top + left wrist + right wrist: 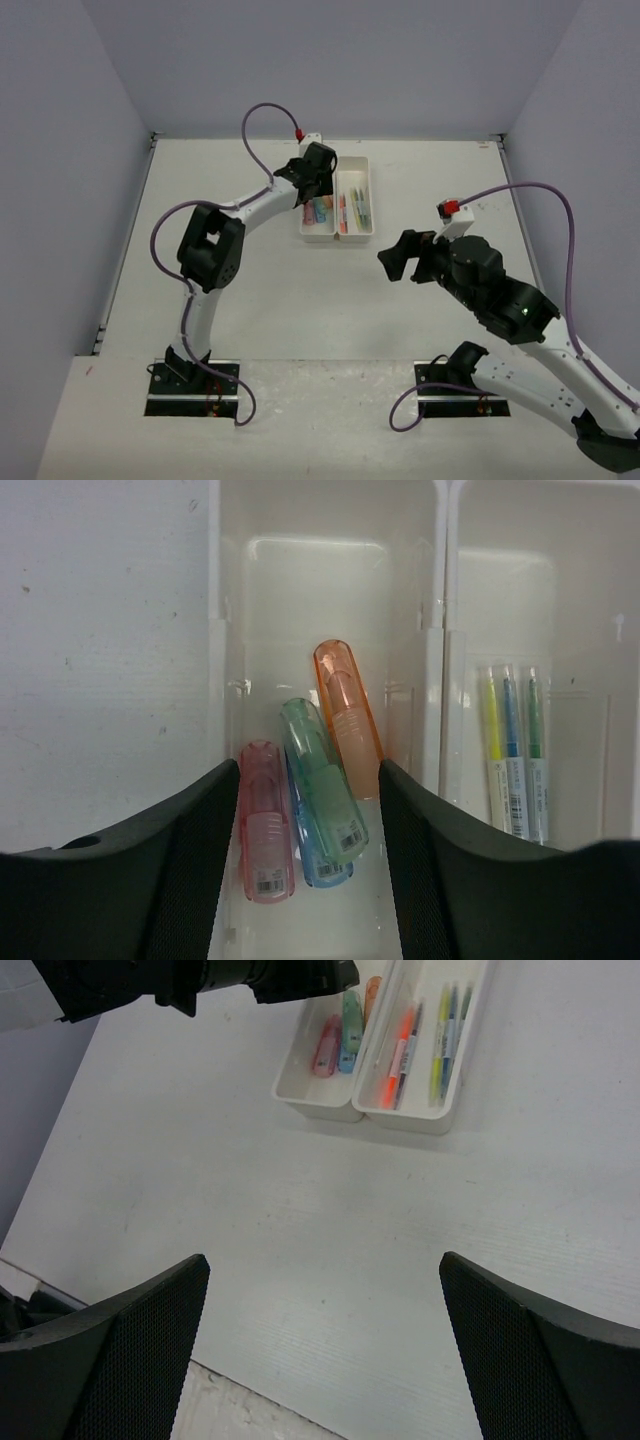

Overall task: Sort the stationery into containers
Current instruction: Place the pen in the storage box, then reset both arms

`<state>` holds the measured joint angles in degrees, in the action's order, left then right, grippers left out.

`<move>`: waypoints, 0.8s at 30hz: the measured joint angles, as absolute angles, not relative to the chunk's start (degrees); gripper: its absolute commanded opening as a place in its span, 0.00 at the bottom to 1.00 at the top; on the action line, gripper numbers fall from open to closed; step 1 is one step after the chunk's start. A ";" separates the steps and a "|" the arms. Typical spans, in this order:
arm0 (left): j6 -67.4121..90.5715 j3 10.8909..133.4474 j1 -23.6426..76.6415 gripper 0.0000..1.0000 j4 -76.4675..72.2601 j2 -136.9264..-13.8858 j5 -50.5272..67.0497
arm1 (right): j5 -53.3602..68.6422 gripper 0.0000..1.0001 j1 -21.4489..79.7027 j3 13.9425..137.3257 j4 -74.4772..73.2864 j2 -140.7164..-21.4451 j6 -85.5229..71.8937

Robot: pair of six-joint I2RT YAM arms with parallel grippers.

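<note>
The step in hand looks like a drop-off. The left gripper [307, 780] hangs over the left compartment [300, 600] of the white tray [336, 238], upper middle of the overhead view, released and grasping nothing. Under it lie the orange piece [345, 715], green piece [320, 780], pink piece [265, 820] and blue piece [320, 870]. The right compartment [560, 610] holds thin pens [511, 750]. The right gripper [322, 1260] gapes wide over bare tabletop [300, 1210]. No stationery shows outside the tray, so the next move probably calls for a straight lift clear of the walls.
</note>
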<state>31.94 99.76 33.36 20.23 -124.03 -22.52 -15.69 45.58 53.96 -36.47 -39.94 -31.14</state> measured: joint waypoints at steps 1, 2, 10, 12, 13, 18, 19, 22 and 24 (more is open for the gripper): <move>31.94 99.35 33.36 0.67 20.42 -123.10 -22.34 | -15.57 0.99 45.58 54.03 -36.47 -40.41 -30.99; 31.93 98.86 33.36 0.71 20.70 -122.03 -22.24 | -15.55 0.99 45.58 54.08 -36.47 -40.75 -30.91; 32.42 82.05 33.39 1.00 20.52 -93.40 -23.27 | -24.29 0.99 44.72 55.78 -38.67 -44.48 -30.95; 32.40 76.98 33.39 1.00 20.77 -84.17 -25.61 | -28.24 0.99 44.51 55.96 -39.52 -44.64 -30.99; 32.38 74.60 33.39 1.00 21.09 -79.97 -26.99 | -30.11 0.99 44.45 55.96 -39.88 -44.43 -30.94; 31.13 62.51 33.29 1.00 24.30 -61.95 -34.36 | -36.83 0.99 44.18 55.96 -39.67 -41.11 -26.91; 30.66 60.06 33.23 1.00 25.10 -58.95 -35.03 | -37.56 0.99 44.16 55.96 -39.47 -40.25 -25.84; 29.14 53.71 33.10 1.00 27.15 -49.68 -33.90 | -39.17 0.99 43.93 55.96 -39.06 -37.42 -23.67; 27.82 51.03 33.12 1.00 28.23 -42.98 -33.23 | -39.76 0.99 43.34 55.96 -39.01 -35.49 -22.71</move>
<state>27.82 51.03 33.12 28.23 -42.98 -33.23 -39.76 43.34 55.96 -39.01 -35.49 -22.71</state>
